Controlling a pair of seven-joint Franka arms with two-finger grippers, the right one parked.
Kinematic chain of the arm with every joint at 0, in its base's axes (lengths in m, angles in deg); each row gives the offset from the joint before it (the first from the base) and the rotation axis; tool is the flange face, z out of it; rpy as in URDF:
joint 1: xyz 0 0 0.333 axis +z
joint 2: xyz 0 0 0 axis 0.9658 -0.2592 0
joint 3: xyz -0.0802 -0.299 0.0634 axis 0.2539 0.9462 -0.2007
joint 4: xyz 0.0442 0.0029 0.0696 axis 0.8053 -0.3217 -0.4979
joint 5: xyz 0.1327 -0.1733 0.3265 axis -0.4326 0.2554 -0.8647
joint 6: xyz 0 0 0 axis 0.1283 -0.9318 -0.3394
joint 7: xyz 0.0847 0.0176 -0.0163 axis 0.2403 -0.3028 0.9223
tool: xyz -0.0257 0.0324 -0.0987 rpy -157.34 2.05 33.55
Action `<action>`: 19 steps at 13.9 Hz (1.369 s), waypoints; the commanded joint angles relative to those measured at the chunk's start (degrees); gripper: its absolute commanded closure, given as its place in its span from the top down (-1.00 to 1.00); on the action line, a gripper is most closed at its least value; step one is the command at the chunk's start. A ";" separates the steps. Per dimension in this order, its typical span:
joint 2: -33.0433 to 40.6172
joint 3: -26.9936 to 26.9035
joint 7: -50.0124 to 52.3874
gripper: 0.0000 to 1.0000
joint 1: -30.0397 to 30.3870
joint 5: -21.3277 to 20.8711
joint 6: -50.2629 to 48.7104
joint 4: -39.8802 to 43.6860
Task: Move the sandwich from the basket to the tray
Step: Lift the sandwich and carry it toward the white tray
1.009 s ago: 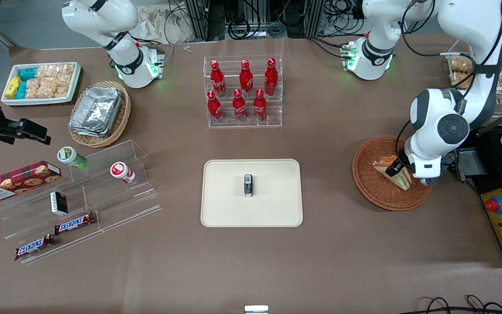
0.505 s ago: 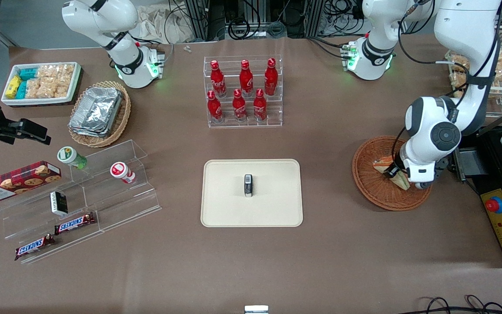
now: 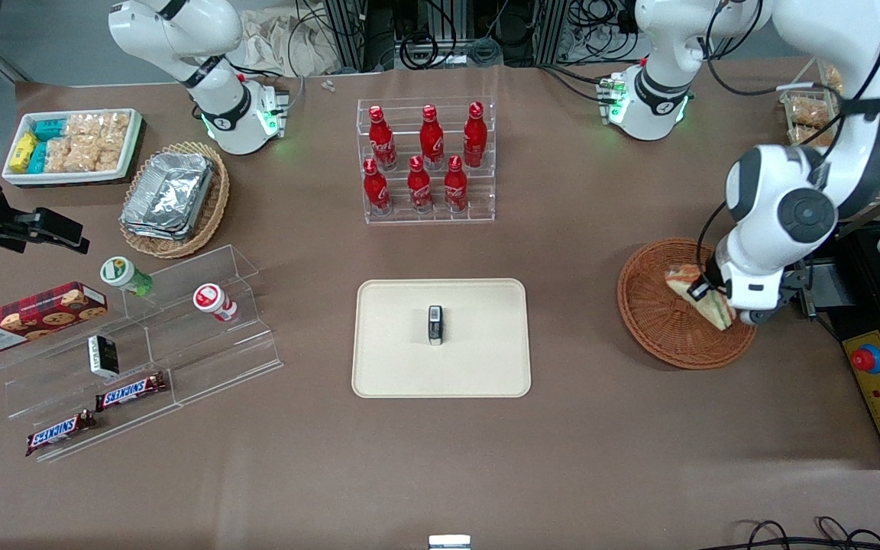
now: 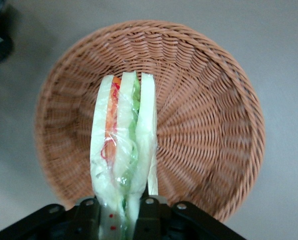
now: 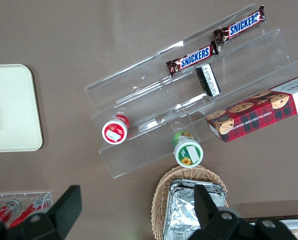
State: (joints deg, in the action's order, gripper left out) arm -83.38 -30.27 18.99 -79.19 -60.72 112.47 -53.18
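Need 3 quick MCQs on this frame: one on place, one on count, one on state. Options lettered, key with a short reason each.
1. Where is the gripper?
A. above the basket
B. above the tray
C. beside the bottle rack

2. How many red bottles stand in the rack?
A. four
B. six
C. eight

3. What state is the sandwich in?
A. lying flat on the tray
B. clamped on edge in the gripper
C. lying loose on the table

Key: 1 A, the wrist view shows wicker weave below the fingers. 2 B, three in each of two rows. 3 B, both fingers press its wrapped end, with the filling layers on edge.
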 commanded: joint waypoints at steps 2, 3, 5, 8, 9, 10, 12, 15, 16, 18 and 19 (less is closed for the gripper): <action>4.34 4.97 -10.99 -1.00 -0.19 2.44 -14.95 8.49; 4.25 6.73 -13.01 -1.00 -0.19 4.36 -15.49 10.69; 3.12 11.73 -16.80 -1.00 -0.19 6.32 -15.41 13.42; 1.18 17.90 -17.43 -1.00 -0.19 5.96 -14.54 16.24; -0.82 19.13 -16.99 -1.00 -0.88 6.05 -13.75 17.64; -3.11 20.62 -16.38 -1.00 -2.28 5.79 -13.39 19.91; -9.16 20.90 -15.42 -1.00 -5.70 5.44 -14.00 25.79; -19.45 20.99 -15.24 -1.00 -10.53 0.63 -13.40 34.94; -22.78 20.90 -15.06 -1.00 -13.78 -2.70 -13.39 37.40; -28.50 20.81 -10.52 -1.00 -15.83 -5.54 -11.65 40.93; -30.44 20.81 -9.01 -1.00 -16.00 -6.51 -8.41 41.29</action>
State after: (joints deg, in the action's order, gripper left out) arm -107.87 -9.04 7.06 -93.76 -64.50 102.09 -17.33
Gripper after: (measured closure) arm 0.815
